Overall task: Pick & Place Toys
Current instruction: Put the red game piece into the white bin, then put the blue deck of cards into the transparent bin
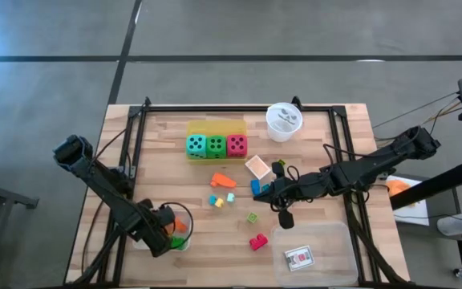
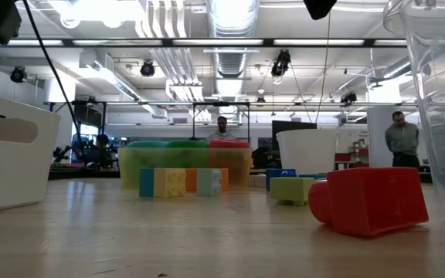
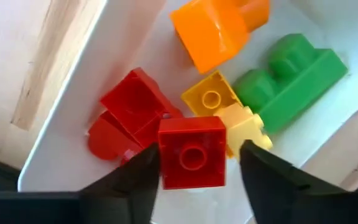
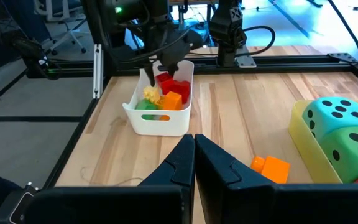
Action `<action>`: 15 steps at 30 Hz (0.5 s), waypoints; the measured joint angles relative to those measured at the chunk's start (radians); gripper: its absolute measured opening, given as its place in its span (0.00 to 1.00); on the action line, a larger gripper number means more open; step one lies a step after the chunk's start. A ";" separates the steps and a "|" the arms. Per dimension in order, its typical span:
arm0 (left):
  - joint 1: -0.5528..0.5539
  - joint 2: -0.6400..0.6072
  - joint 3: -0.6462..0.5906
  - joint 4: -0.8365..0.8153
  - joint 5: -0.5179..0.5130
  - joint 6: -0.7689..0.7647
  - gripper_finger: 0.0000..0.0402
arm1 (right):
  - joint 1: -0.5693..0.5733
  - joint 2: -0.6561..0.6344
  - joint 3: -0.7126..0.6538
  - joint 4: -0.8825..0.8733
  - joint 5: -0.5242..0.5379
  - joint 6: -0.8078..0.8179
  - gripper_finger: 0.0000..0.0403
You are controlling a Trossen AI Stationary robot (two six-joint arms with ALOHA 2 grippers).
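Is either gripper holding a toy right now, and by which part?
Left gripper brackets a red block by its sides over the white tray; grip uncertain. Right gripper shut, empty.

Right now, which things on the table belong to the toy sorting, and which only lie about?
Job: red block between the left tool, loose orange block, three dice, playing card.
Lying about: round white cup, clear tray.

2 dark jointed arms trailing black cables; left claw (image 3: 194, 171) has broad, tapered black fingers.
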 joint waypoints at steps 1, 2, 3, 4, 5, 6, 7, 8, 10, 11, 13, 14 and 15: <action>0.000 0.000 0.000 -0.004 0.000 -0.006 0.55 | 0.000 0.000 0.000 0.000 0.000 0.000 0.02; 0.000 0.000 0.000 -0.012 0.000 -0.006 0.59 | 0.000 0.000 0.000 0.000 0.000 0.000 0.02; 0.000 0.000 0.000 -0.016 0.001 -0.007 0.63 | 0.001 0.000 0.000 0.000 0.000 0.000 0.02; 0.000 0.000 0.000 -0.013 0.001 -0.007 0.67 | 0.001 0.000 0.000 0.000 0.000 0.000 0.02; 0.000 0.000 0.000 -0.012 0.003 -0.007 0.71 | 0.001 0.000 0.000 0.000 0.000 0.000 0.02; 0.000 0.000 0.000 -0.012 0.007 -0.007 0.74 | 0.001 0.000 0.000 0.000 0.000 0.000 0.02; 0.000 0.000 0.000 -0.011 0.009 -0.007 0.78 | 0.001 0.000 0.000 0.000 0.000 0.000 0.02; 0.000 0.000 0.000 -0.011 0.009 -0.007 0.81 | 0.001 0.000 0.000 0.000 0.000 0.000 0.02; 0.000 0.000 0.000 -0.011 0.012 -0.007 0.86 | 0.001 0.000 0.000 0.000 0.000 0.000 0.02; 0.000 0.000 0.000 -0.010 0.012 -0.007 0.88 | 0.001 0.000 0.000 0.000 0.000 0.000 0.02; 0.000 0.000 0.000 -0.008 0.015 -0.007 0.93 | 0.001 0.000 0.000 0.000 0.000 0.000 0.02; 0.000 0.000 0.000 -0.008 0.015 -0.007 0.95 | 0.001 0.000 0.000 0.000 0.000 0.000 0.02; 0.000 -0.001 0.000 -0.008 0.015 -0.007 0.96 | 0.001 0.000 0.000 0.000 0.000 0.000 0.02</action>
